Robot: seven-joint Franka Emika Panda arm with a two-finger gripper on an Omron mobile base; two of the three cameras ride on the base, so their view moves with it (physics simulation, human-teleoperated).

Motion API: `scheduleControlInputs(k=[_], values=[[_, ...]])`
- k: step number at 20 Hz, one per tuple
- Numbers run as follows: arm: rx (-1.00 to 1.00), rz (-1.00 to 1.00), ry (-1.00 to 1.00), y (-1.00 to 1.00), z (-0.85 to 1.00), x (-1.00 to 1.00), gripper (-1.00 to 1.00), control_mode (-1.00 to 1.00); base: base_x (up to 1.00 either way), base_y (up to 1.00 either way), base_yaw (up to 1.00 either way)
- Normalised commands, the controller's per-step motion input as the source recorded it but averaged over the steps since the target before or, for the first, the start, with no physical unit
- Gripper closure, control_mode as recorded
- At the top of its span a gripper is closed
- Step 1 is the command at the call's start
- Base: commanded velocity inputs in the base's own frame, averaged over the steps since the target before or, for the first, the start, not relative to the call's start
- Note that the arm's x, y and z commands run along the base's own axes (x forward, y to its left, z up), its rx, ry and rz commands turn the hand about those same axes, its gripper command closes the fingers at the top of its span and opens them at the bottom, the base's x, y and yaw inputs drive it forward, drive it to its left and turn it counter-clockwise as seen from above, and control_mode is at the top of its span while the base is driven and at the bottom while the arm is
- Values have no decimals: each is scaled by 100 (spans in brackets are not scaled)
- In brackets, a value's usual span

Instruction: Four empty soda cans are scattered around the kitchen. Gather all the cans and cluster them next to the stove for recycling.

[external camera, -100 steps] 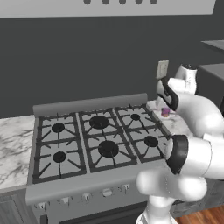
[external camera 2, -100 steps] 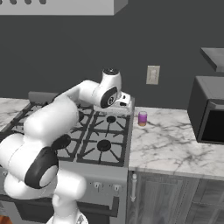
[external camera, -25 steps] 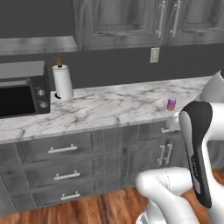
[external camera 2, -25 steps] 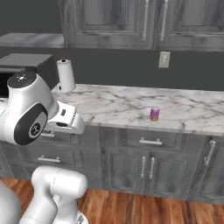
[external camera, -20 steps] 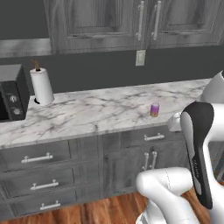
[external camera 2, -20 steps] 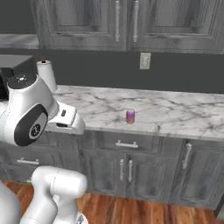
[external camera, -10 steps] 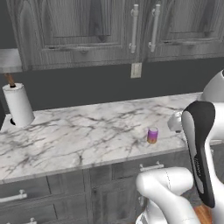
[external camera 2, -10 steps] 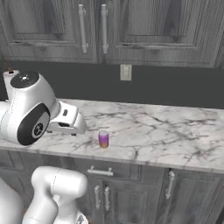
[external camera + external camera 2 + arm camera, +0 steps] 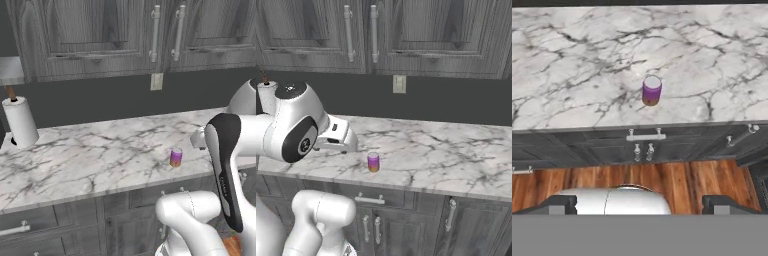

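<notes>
A lone purple soda can (image 9: 652,90) stands upright on a marble counter (image 9: 572,65), the robot's gripper (image 9: 639,204) hanging back from it with fingers spread wide and holding nothing.

The small cylinder, silver-topped with an orange band at its foot, sits near the counter's front edge, bare veined grey-and-white stone open around it on every side; in the hand view it lies at about 12 o'clock from the two dark fingertips (image 9: 559,203), well apart. In the left base view a tall white paper-towel roll (image 9: 21,122) stands far off at 9 o'clock of the can (image 9: 176,157). At 12 o'clock, a pale wall outlet (image 9: 399,84) on the dark backsplash, under grey wood-grain cabinets (image 9: 421,35) with slim metal handles. Drawers (image 9: 376,199) with bar pulls run beneath the edge.
</notes>
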Motion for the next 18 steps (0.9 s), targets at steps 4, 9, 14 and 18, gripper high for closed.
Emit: scheduleControlInputs(k=[4,9,14,18], values=[[0,0,0,-33,-51,66,-100,-100,0,0,0],[-4,0,0,-10,-64,47,-100,-100,0,0,0],[-6,0,0,0,-45,35,-100,-100,0,0,0],[0,0,0,0,-16,26,-100,-100,0,0,0]])
